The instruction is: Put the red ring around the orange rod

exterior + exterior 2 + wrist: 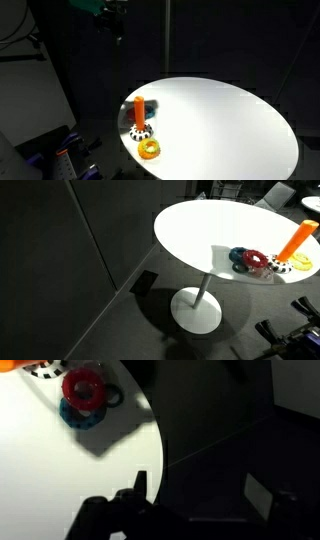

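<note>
Red ring (255, 259) lies flat on the white round table (230, 120), its hole facing up, just beside the speckled base (283, 268) of the orange rod (297, 240). In the wrist view it rests on a blue ring (80, 414), on the side away from the rod. The rod stands upright on its base, long axis vertical. A yellow-orange ring (150, 150) lies flat close to that base. The gripper (118, 36) hangs high, well apart from the rod; its jaws are wide open, and I see nothing in them.

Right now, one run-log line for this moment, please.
red ring: on table beside orange rod, not threaded | gripper: raised, away from ring, open | task: pending
</note>
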Robot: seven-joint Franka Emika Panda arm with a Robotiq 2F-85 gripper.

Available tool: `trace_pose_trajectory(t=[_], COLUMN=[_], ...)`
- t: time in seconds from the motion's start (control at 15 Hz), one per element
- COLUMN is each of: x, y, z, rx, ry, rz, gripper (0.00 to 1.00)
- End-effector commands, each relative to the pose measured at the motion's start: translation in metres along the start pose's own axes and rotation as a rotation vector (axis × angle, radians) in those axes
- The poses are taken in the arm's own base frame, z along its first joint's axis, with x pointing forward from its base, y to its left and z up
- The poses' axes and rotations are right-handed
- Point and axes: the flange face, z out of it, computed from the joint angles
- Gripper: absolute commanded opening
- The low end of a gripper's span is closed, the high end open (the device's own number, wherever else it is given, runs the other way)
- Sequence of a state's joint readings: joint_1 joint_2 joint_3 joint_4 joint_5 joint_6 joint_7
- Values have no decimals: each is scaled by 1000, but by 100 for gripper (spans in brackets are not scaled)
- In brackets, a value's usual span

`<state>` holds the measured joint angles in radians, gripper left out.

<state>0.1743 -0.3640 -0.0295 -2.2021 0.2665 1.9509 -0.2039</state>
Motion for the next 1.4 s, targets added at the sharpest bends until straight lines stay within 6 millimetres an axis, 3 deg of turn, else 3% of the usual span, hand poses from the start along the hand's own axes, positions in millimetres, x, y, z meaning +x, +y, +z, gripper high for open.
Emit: trace_pose_trajectory(t=[0.0, 0.73, 1.0, 1.33], x=[0, 2, 10, 20], y=[0, 4, 32, 92], z=[-1, -4, -6, 1], rx=[0, -8, -24, -57], ry=[1, 8, 2, -15], rz=[-1, 5, 47, 133], gripper=[100, 100, 100, 100])
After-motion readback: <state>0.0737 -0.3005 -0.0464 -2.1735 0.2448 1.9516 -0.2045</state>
